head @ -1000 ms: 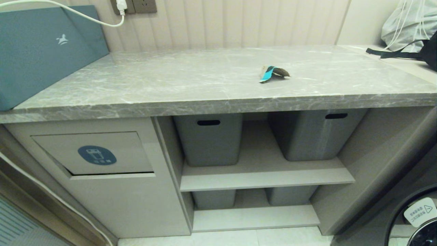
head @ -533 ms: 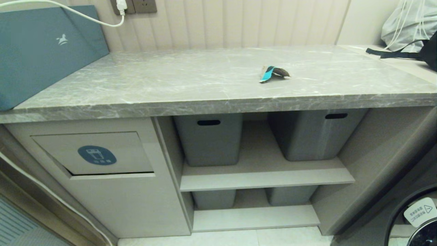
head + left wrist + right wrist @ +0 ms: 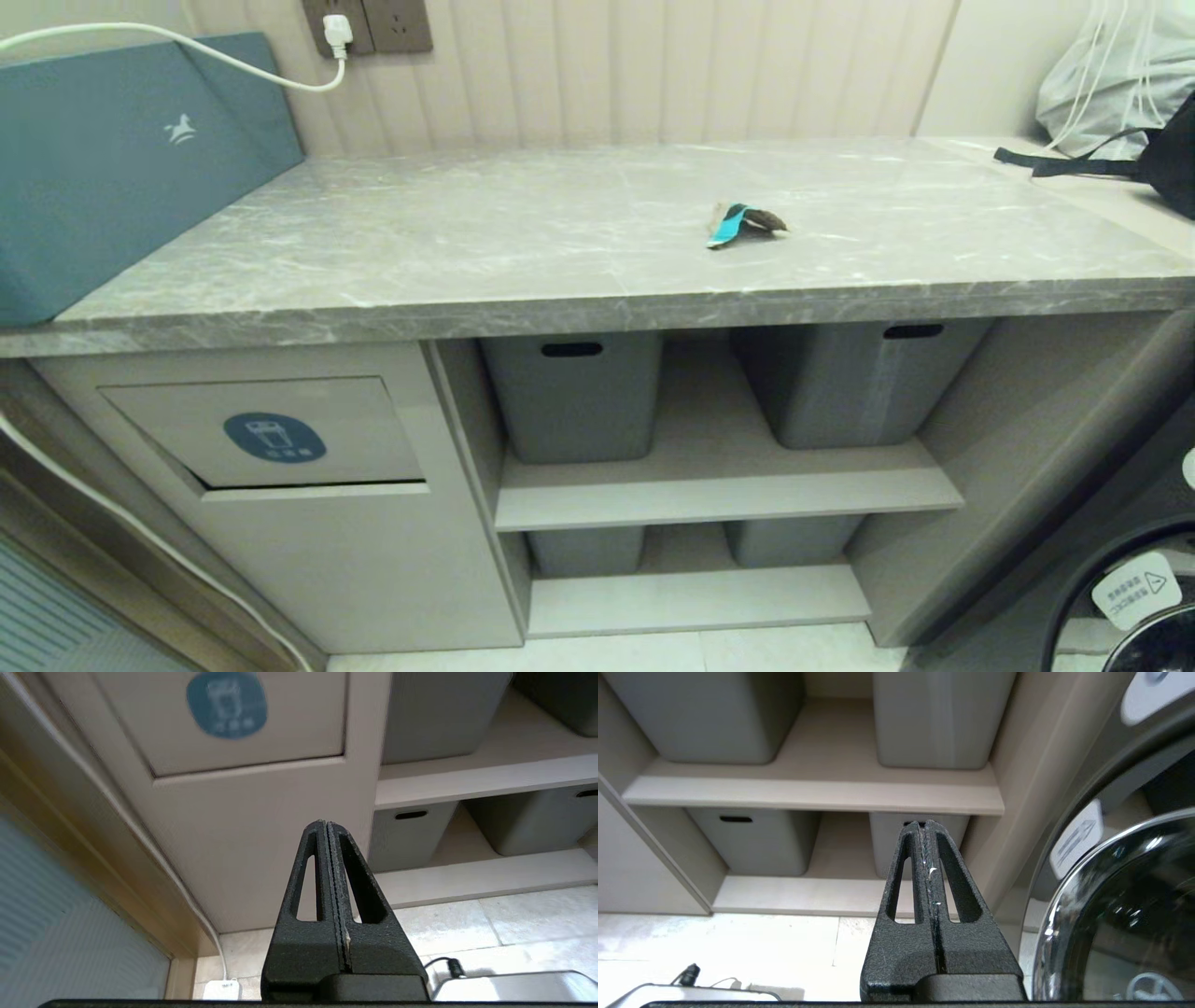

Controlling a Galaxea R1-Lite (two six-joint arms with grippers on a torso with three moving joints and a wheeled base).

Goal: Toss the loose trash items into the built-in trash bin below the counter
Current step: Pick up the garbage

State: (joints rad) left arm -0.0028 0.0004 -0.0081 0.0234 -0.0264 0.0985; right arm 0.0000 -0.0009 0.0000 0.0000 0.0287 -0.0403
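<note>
One crumpled scrap of trash [image 3: 742, 223], brown with a turquoise stripe, lies on the grey marble counter [image 3: 467, 243], right of its middle. Below the counter's left end sits the beige built-in trash bin flap [image 3: 271, 434] with its round blue icon [image 3: 227, 703]; the flap is closed. Neither arm shows in the head view. My left gripper [image 3: 326, 823] is shut and empty, low in front of the cabinet below the flap. My right gripper [image 3: 924, 824] is shut and empty, low before the open shelves.
Grey tubs with slot handles [image 3: 571, 392] [image 3: 859, 378] fill the open shelves. A teal box [image 3: 121, 159] with a white cable stands at the counter's left end. A bag [image 3: 1111, 84] lies far right, and a washer door [image 3: 1125, 905] at lower right.
The whole head view has shifted down a little, so the camera has moved. The scrap and the bin flap have not moved.
</note>
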